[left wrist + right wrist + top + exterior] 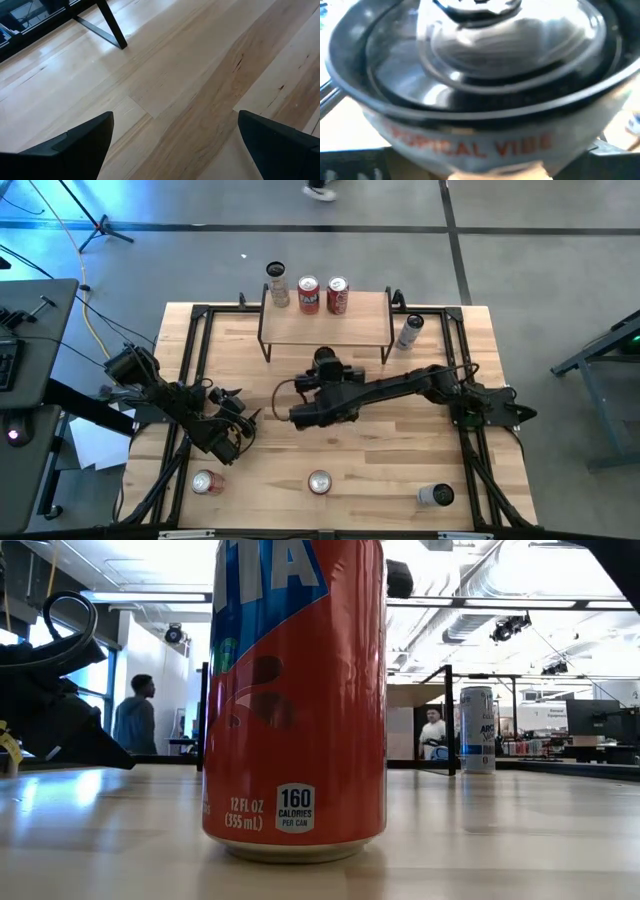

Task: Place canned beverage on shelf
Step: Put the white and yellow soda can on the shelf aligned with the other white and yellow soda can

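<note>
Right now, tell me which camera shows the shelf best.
The high view: the shelf shows its whole top board, with cans along its far edge. In the low view an orange can blocks the middle of the table. The left wrist view catches only a black leg, possibly the shelf's. A silver can fills the right wrist view.

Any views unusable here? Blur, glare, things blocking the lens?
Right wrist view: blurred, filled by the silver top of a can with orange lettering, very close to the lens. Low view: a tall orange soda can blocks the middle; bright ceiling lights behind, sheen on the wooden tabletop. Left wrist view: sharp, soft glare on the boards. High view: clear, evenly lit.
</note>
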### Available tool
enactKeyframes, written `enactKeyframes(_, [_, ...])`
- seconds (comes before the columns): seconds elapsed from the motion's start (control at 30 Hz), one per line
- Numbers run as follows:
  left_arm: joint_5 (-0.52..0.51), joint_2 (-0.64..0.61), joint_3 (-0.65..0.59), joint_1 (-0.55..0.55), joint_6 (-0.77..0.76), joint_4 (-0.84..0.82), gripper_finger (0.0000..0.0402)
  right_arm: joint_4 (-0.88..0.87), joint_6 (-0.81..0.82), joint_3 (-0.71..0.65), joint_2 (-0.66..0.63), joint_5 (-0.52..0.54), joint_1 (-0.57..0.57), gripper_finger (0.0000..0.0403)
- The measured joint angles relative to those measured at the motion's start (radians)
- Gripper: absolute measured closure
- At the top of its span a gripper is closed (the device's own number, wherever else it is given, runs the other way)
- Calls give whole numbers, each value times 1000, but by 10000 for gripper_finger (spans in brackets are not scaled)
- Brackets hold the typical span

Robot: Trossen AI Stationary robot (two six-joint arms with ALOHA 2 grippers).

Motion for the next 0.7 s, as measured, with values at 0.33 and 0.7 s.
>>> enactKeyframes(0.33, [0,0,0,0,0,0,2,253,-355,64,0,15,-81,143])
enactKeyframes(0.7, [0,0,0,0,0,0,2,638,-760,62,0,-74,-173,148])
